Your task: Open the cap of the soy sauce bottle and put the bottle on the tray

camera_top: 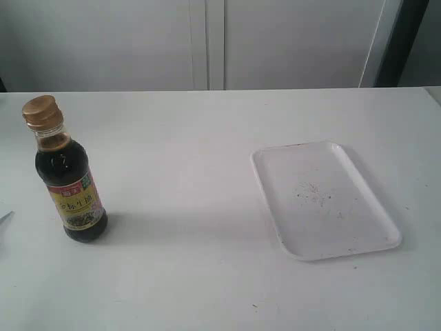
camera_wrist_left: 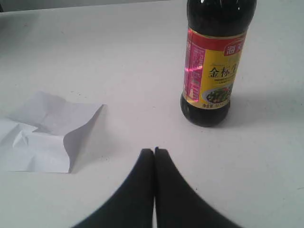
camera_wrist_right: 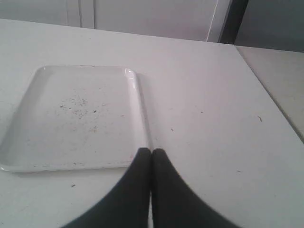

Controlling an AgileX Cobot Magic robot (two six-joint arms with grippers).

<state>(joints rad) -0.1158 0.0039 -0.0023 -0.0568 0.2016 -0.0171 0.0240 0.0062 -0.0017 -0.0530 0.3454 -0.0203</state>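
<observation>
Glass soy sauce bottle (camera_top: 69,176) upright, cap (camera_top: 40,110) topmost.

In the left wrist view the soy sauce bottle (camera_wrist_left: 212,71) is cut off by the picture's edge at the shoulder, so neck and cap are not seen there. The label's small print cannot be read. A crumpled sheet of paper (camera_wrist_left: 45,133) is cut by the picture's edge; in the exterior view only a sliver of it (camera_top: 4,218) is seen. Neither arm is seen in the exterior view. The tray (camera_wrist_right: 135,85) is partly covered at one corner by the right gripper (camera_wrist_right: 151,153).
</observation>
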